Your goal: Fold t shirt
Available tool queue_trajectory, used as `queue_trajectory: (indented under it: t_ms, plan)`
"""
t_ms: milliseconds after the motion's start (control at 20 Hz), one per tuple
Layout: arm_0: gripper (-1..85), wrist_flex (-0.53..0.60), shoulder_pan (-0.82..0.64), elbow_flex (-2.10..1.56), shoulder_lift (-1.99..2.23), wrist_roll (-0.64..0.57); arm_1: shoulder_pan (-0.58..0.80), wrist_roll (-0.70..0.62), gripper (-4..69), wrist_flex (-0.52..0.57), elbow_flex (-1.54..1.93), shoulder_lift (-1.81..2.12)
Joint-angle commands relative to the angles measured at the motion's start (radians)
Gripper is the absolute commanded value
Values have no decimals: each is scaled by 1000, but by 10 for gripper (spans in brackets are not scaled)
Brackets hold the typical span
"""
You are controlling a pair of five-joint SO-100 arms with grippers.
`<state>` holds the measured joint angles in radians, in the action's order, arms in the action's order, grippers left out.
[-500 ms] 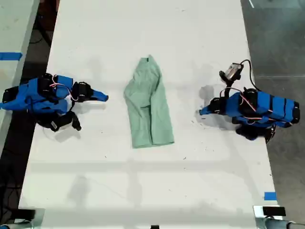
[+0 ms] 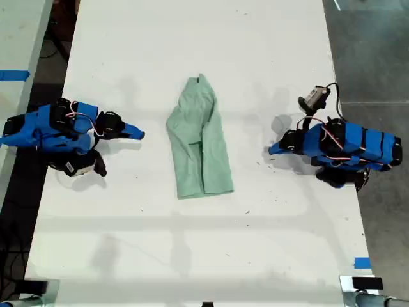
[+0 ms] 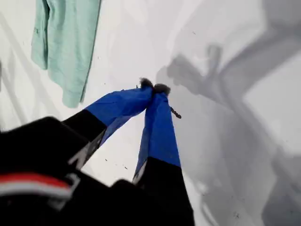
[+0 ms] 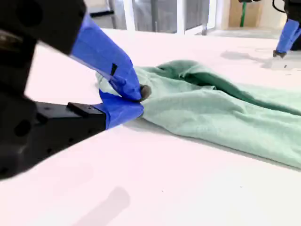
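The pale mint-green t shirt [image 2: 201,144] lies as a long narrow wrinkled strip in the middle of the white table, its wider end toward the exterior view's bottom. My first gripper [image 2: 273,150] rests on the table at the exterior view's right, pointing at the t shirt and clearly apart from it. Its blue jaws are shut on nothing in the first wrist view [image 3: 154,88], with the t shirt [image 3: 66,42] beyond them. My second gripper [image 2: 139,133] sits at the exterior view's left, shut and empty [image 4: 139,100], a short gap from the t shirt [image 4: 225,113].
The white table [image 2: 192,256] ends at dark floor on the exterior view's right. A second pale surface with blue tape [image 2: 14,75] stands at that view's left. More blue tape [image 2: 362,262] marks the table's corner at that view's lower right.
Both arms have shifted only very slightly. The t shirt lies as before.
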<state>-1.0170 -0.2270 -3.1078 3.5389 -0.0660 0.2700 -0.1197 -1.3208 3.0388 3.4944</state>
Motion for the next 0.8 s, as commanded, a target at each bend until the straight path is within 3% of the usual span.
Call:
queue_trajectory:
  t_ms: [0, 100, 250, 300, 350, 400, 500, 750]
  plan:
    - [0, -23, 91, 298, -382, 127, -35, 52, 2, -17, -64, 9]
    - [0, -29, 201, 566, -759, 207, -72, 127, 2, -52, -186, -81]
    - [0, -149, 316, 1049, -1279, 267, -175, 198, 2, -31, -437, -419]
    - [26, -204, 342, 1218, -1433, 268, -209, 201, 1, -23, -535, -554]
    - [137, -252, 370, 1379, -1577, 259, -238, 195, 22, -6, -624, -684]
    - [165, -318, 390, 1546, -1712, 255, -265, 183, 66, 17, -706, -804]
    - [183, -376, 423, 1793, -1925, 216, -310, 164, 241, 35, -864, -1035]
    - [199, -314, 453, 1937, -2227, 201, -379, 100, 319, 77, -1180, -1473]
